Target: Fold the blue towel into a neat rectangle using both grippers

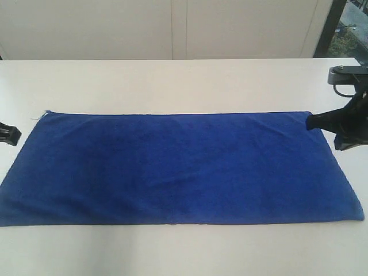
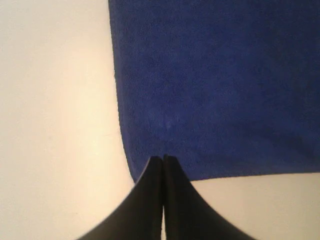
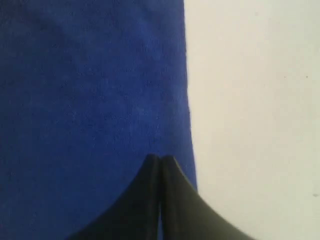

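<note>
The blue towel (image 1: pixel 178 167) lies spread flat on the white table, long side running left to right, with a small loose thread (image 1: pixel 39 117) at its far left corner. My left gripper (image 1: pixel 12 134) sits at the table's left, just off the towel's short left edge. In the left wrist view this gripper (image 2: pixel 163 158) is shut, its tips over a towel (image 2: pixel 215 85) corner, with no cloth between them. My right gripper (image 1: pixel 311 122) is at the towel's far right corner. Its jaws (image 3: pixel 160 158) are shut over the towel (image 3: pixel 90 90) near its edge, no fabric visibly pinched.
The white table (image 1: pixel 172 80) stretches bare behind the towel and in a strip in front of it (image 1: pixel 184 253). A pale wall panel (image 1: pixel 172 29) stands behind the table. Dark equipment (image 1: pixel 345 23) shows at the far right corner.
</note>
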`<action>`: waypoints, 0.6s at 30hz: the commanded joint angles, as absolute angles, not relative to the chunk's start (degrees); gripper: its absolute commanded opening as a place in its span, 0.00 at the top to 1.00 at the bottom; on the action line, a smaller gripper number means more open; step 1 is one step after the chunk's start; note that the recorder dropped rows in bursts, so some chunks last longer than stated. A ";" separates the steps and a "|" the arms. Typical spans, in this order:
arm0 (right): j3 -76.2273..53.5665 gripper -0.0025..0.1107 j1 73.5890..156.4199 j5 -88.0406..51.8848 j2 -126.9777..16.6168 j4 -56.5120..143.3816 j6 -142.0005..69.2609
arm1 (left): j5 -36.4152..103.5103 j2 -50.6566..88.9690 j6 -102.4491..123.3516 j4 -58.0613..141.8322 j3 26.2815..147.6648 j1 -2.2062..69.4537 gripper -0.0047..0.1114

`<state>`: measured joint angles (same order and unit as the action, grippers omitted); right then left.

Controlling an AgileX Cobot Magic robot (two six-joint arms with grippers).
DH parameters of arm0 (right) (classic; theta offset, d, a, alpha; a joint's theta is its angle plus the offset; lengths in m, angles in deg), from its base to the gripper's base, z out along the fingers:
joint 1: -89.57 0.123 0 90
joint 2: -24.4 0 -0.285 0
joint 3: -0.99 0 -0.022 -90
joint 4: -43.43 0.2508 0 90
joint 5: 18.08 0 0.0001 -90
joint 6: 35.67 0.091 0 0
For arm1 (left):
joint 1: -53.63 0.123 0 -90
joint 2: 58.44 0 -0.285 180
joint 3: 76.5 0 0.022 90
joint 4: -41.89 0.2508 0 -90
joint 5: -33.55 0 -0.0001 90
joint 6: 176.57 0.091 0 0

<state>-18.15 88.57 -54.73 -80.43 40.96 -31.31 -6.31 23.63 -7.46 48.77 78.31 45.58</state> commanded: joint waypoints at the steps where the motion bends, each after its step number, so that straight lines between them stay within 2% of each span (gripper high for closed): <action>1: -13.90 0.98 88.41 -55.81 -85.73 40.87 -33.17 | -11.76 13.88 -8.57 48.11 77.33 45.52 0.96; 4: -12.21 0.96 88.41 -55.68 -88.65 40.87 -34.39 | -13.72 7.19 -8.57 48.11 76.93 45.52 0.96; 13: -11.36 0.65 88.41 -51.62 -93.01 40.87 -34.14 | -17.91 -5.32 -8.57 48.59 76.93 45.52 0.96; 18: -11.36 0.61 88.33 -51.62 -93.77 39.83 -34.11 | -17.91 -7.34 -8.46 48.59 76.93 45.52 0.96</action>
